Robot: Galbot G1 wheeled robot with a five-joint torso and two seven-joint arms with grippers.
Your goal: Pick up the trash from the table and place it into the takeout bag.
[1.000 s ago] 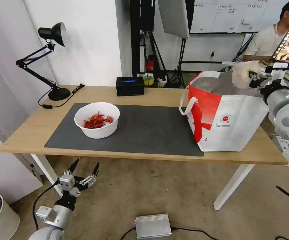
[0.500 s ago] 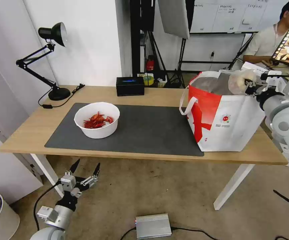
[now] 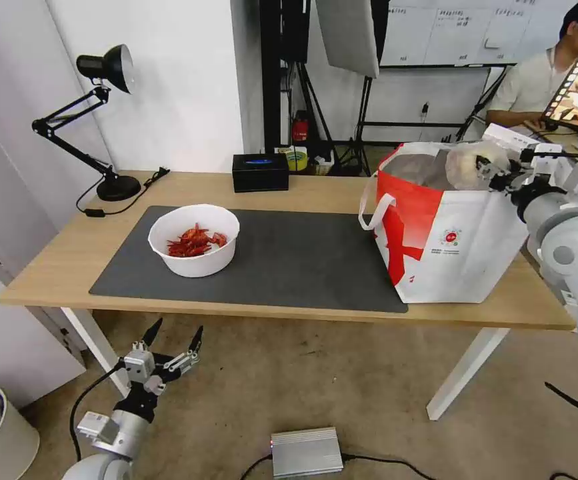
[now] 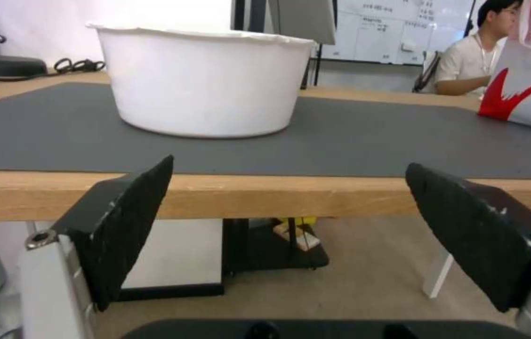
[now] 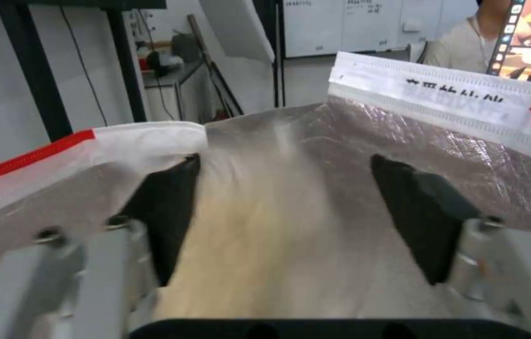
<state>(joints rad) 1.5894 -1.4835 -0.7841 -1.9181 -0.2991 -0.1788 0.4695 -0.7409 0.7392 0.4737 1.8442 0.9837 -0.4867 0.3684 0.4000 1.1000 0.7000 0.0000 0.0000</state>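
The right arm reaches in from the right edge of the head view, its grey wrist in the upper right of the frame. The right claw (image 3: 485, 170) sits there with its black fingers (image 5: 166, 207) spread apart. The left arm rises from the lower left corner, and the left claw (image 3: 174, 337) points upward with its fingers (image 4: 129, 216) wide apart, holding nothing.

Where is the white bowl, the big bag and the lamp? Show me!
white bowl (image 3: 195, 265): head view, on its front outer wall.
big bag (image 3: 482, 253): head view, on its white front side.
lamp (image 3: 117, 188): head view, on its round black base.
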